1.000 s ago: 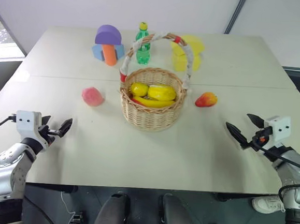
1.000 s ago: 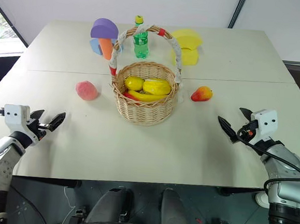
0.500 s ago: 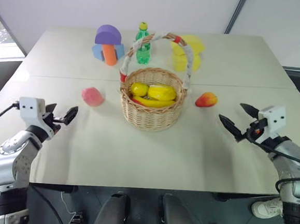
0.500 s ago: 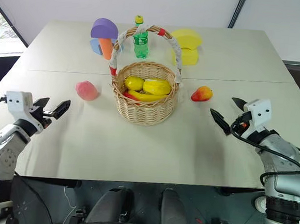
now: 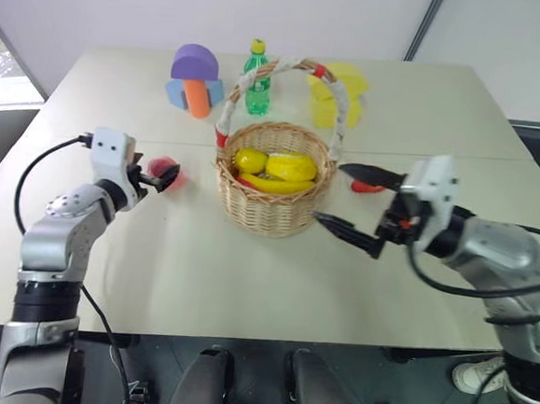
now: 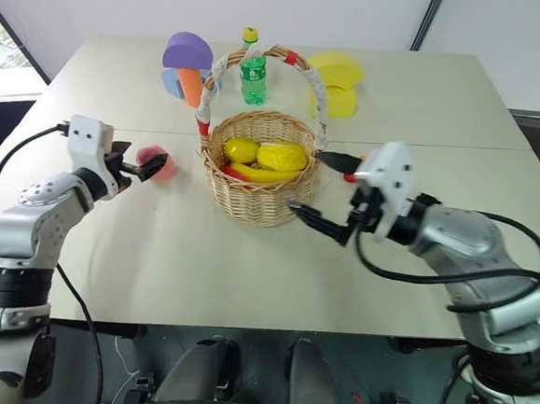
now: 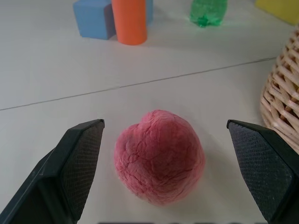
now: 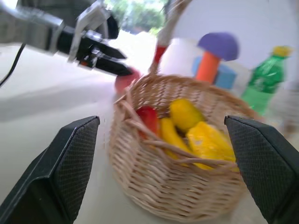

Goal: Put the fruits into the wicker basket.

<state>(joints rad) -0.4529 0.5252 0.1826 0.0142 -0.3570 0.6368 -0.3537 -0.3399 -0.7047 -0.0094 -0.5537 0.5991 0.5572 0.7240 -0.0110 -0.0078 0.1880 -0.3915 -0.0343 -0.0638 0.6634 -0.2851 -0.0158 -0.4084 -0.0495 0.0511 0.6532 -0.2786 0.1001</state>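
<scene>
The wicker basket (image 5: 271, 216) stands mid-table and holds a lemon (image 5: 250, 159), a banana (image 5: 276, 186) and another yellow fruit (image 5: 292, 165). Left of it a pink fruit (image 5: 168, 169) lies on the table. My left gripper (image 5: 163, 177) is open, just short of and above the pink fruit (image 7: 160, 156). My right gripper (image 5: 329, 192) is open wide beside the basket's right wall, pointing at it with nothing between its fingers. A red-and-yellow fruit (image 6: 349, 178) lies right of the basket, mostly hidden behind the right gripper's upper finger.
At the back of the table stand a purple, orange and blue block set (image 5: 195, 79), a green bottle (image 5: 256, 79) and yellow blocks (image 5: 342, 95). The basket's tall handle (image 5: 281, 67) arches over it. Bare tabletop (image 5: 245, 284) lies in front.
My left gripper has moved forward and is now just short of and above the pink fruit. My right gripper has swung left from the table's right side to the basket, covering most of the red-and-yellow fruit.
</scene>
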